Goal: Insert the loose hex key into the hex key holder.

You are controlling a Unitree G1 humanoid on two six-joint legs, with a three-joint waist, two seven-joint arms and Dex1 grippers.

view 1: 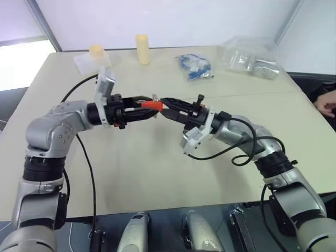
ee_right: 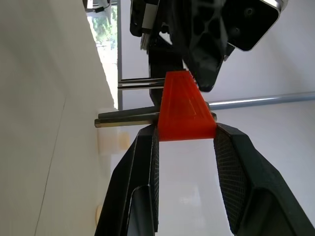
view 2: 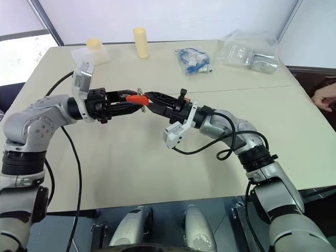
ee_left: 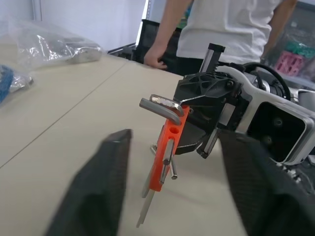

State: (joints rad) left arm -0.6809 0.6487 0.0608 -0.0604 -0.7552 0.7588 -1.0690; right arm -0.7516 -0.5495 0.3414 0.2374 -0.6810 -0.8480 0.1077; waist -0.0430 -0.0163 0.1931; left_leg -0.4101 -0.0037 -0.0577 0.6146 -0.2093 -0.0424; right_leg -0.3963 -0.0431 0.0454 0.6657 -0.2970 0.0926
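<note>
Right wrist view: right gripper point(ee_right: 186, 137) clamps the red-orange hex key holder point(ee_right: 186, 110) between both fingers, short grey keys protruding from one side. Left wrist view: hex keys sit at the holder's upper end, bent legs showing; left gripper point(view 1: 137, 111) fingers stand apart on either side of the holder, gripping nothing. Both grippers meet mid-frame above the beige table point(view 1: 157, 173) in the head views.
</note>
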